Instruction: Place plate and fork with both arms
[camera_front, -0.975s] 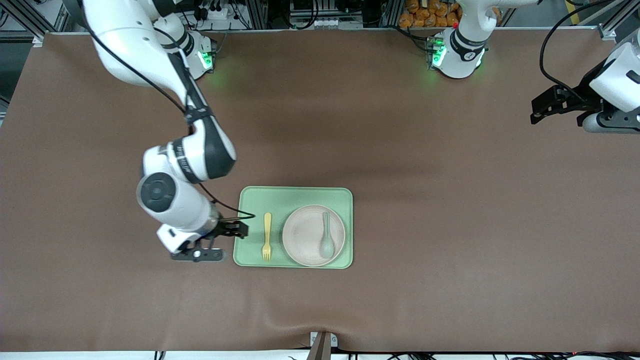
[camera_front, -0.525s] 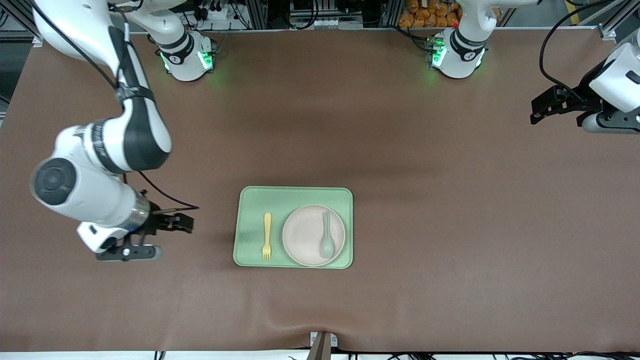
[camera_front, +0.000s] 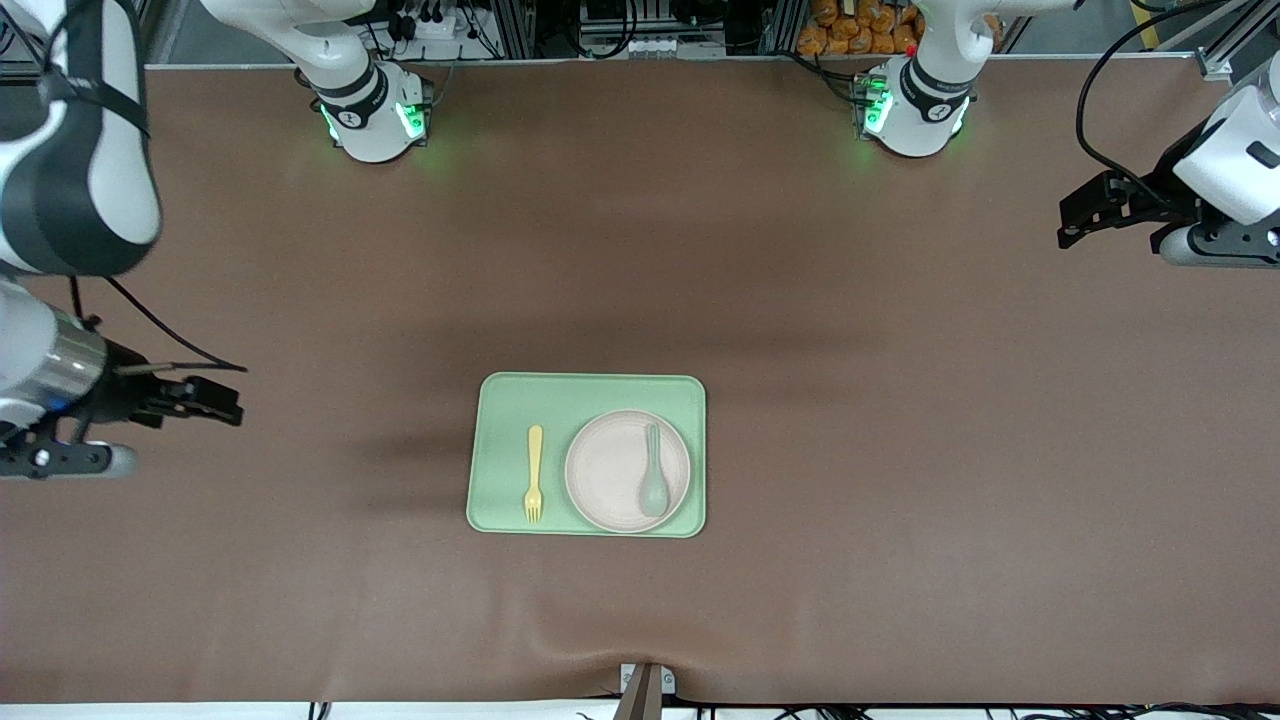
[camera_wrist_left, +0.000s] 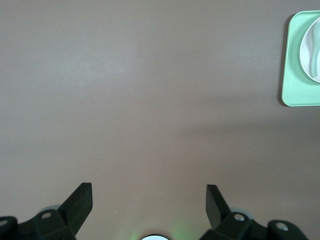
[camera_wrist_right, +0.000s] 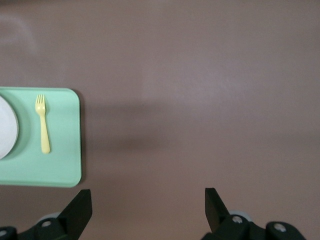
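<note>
since the earlier frames the right arm (camera_front: 70, 150) has swung away from the tray's edge toward its own end of the table, and its right gripper (camera_front: 215, 400) now hangs over bare brown table (camera_front: 900, 450), well apart from the tray. nothing else has shifted.

going by size: the brown table cover fills the view. the left arm (camera_front: 1235, 170) waits at its end of the table, its left gripper (camera_front: 1085, 215) over bare cloth; in the left wrist view its fingers (camera_wrist_left: 80, 202) stand wide apart and hold nothing. in the right wrist view the right gripper's fingers (camera_wrist_right: 80, 207) are likewise spread wide and empty.

the pale-green tray (camera_front: 590, 392) lies flat about midway between the two ends of the table, in the half nearer the front camera. on it sits the off-white plate (camera_front: 610, 470), toward the left arm's end of the tray. a grey-green spoon (camera_front: 654, 485) lies in the plate, its bowl nearer the front camera. the yellow fork (camera_front: 534, 473) lies on the tray just beside the plate, toward the right arm's end and not touching it, with its tines nearer the front camera.
</note>
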